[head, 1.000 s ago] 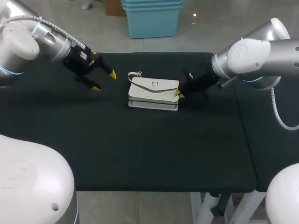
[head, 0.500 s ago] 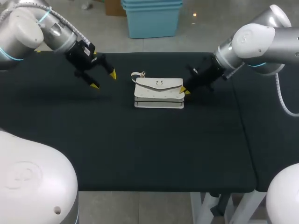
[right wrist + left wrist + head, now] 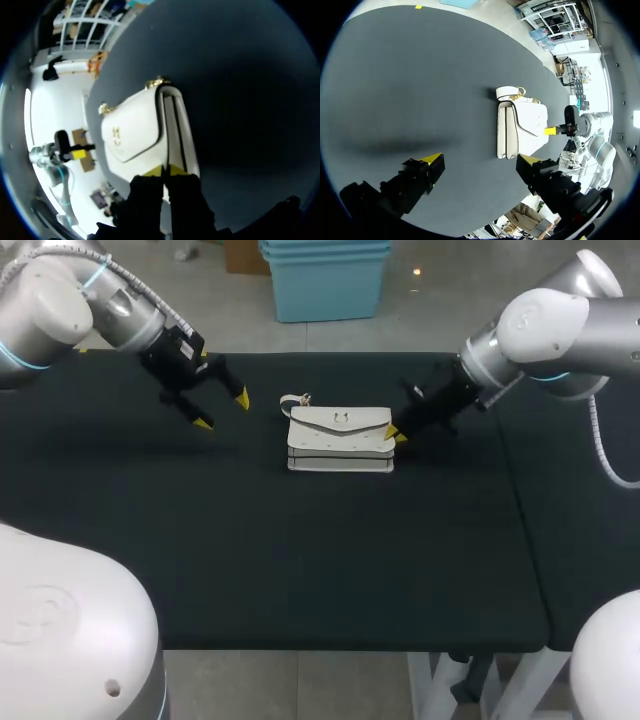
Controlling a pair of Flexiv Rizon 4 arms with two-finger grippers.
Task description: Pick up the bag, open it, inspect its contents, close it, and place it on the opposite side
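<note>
A white flap bag [image 3: 340,440] with a gold clasp lies flat at the middle of the black table, its looped strap [image 3: 292,400] at its left end. My right gripper [image 3: 395,435] is at the bag's right end, fingers pressed together on the thin edge there. From the right wrist, the bag [image 3: 135,132] stretches away ahead of the closed yellow tips of the right gripper [image 3: 165,172]. My left gripper [image 3: 222,410] hovers open to the left of the bag, apart from it. In the left wrist view the bag [image 3: 522,127] lies ahead of the left gripper [image 3: 481,160] and beside its finger.
A black cloth covers the table [image 3: 300,560], whose front edge runs near the bottom of the head view. Nothing but the bag lies on it.
The right gripper drew back to the right and the bag slid and straightened with it. The left gripper stayed about where it was. The bag has not moved in the last half second.
</note>
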